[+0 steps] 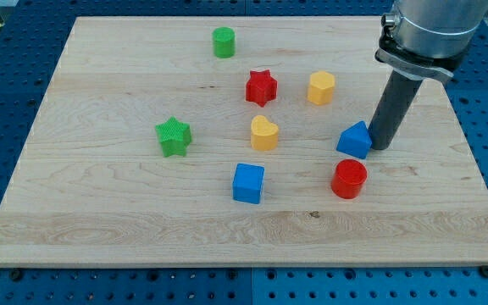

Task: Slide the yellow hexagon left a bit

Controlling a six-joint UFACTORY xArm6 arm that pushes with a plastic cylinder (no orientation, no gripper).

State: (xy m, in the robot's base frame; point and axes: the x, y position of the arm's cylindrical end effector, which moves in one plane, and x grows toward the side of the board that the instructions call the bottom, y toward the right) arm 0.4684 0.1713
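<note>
Yellow hexagon sits untouched far right on the wooden surface, the clawless rod holding nothing, its tip beside the blue block; the approach remains: reaching the hexagon's right side.

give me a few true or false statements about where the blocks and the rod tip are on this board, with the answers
1. My tip sits just to the view's right of the blue block. True.
2. The yellow hexagon lies to the view's left of the red star. False: it lies to the star's right.
3. The green cylinder is the block nearest the view's top. True.
4. My tip is touching the yellow hexagon. False: the tip is lower in the view, beside the blue block, apart from the hexagon.
5. The red cylinder is to the view's right of the blue cube. True.
6. The green star sits between the yellow heart and the blue block. False: it is left of the heart.
</note>
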